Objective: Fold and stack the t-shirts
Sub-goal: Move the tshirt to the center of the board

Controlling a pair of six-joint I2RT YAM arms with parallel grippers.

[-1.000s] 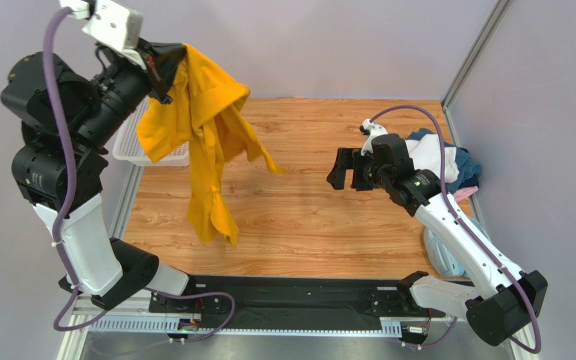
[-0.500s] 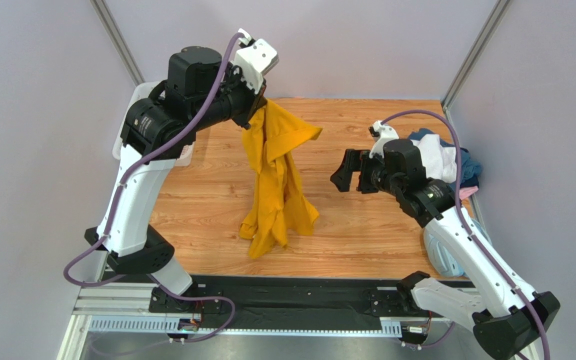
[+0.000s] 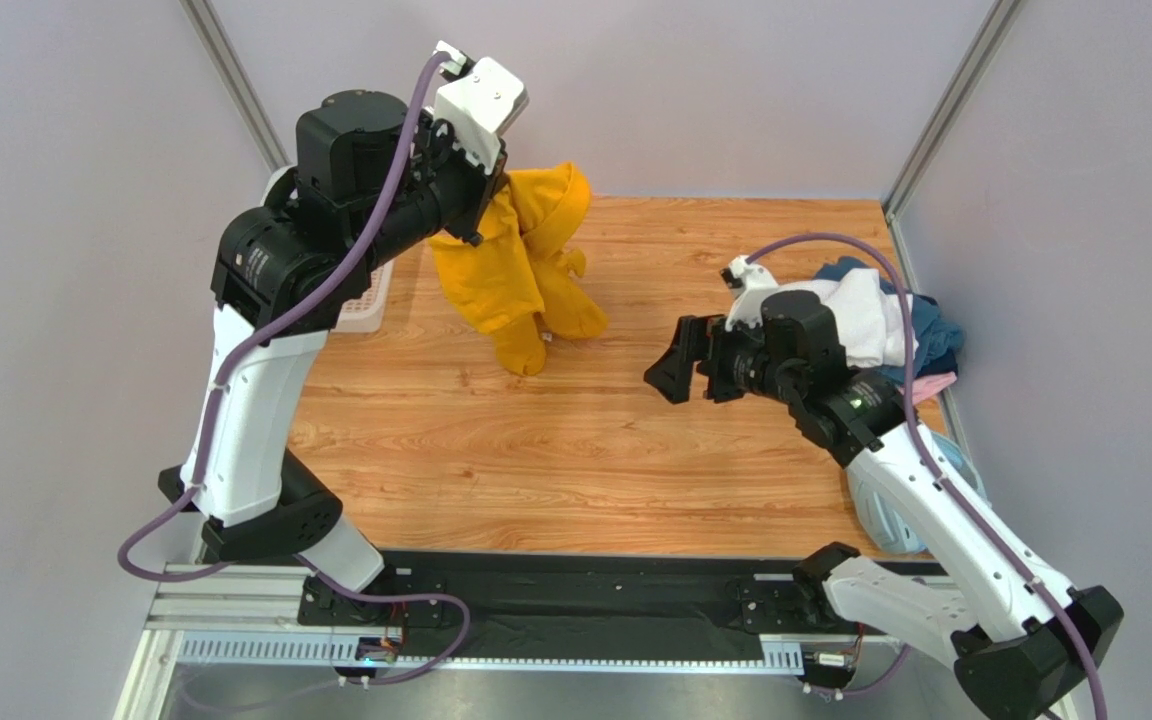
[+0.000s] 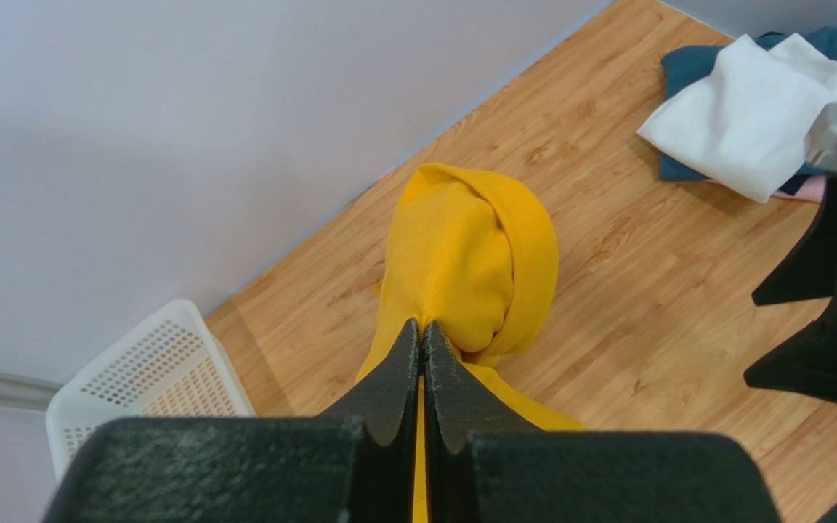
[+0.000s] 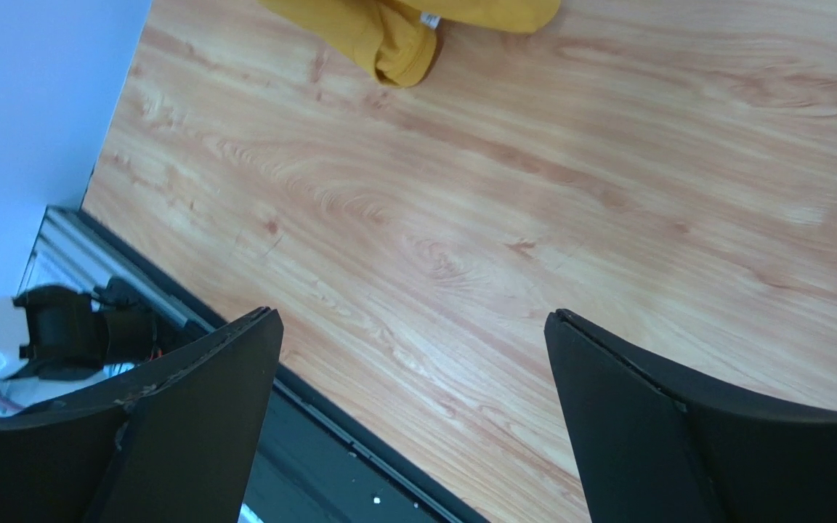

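My left gripper (image 3: 477, 203) is shut on the mustard-yellow t-shirt (image 3: 525, 263) and holds it bunched above the far left of the wooden table (image 3: 597, 435); its lower end hangs above the wood. In the left wrist view the shut jaws pinch the yellow cloth (image 4: 467, 262) at the gripper (image 4: 423, 327). My right gripper (image 3: 683, 360) is open and empty over the table's middle right; in the right wrist view the gripper (image 5: 412, 321) hangs over bare wood, with the shirt's hem (image 5: 390, 33) at the top. White, dark blue and pink shirts lie in a pile (image 3: 898, 323) at the right edge.
A white mesh basket (image 3: 364, 300) stands at the far left edge, partly behind my left arm. A light-blue item lies at the near right, under my right arm. Grey walls close in the back and sides.
My left gripper has carried the yellow shirt toward the middle and lowered it, so it now bunches above the far left of the table. My right gripper has barely moved and stays open.
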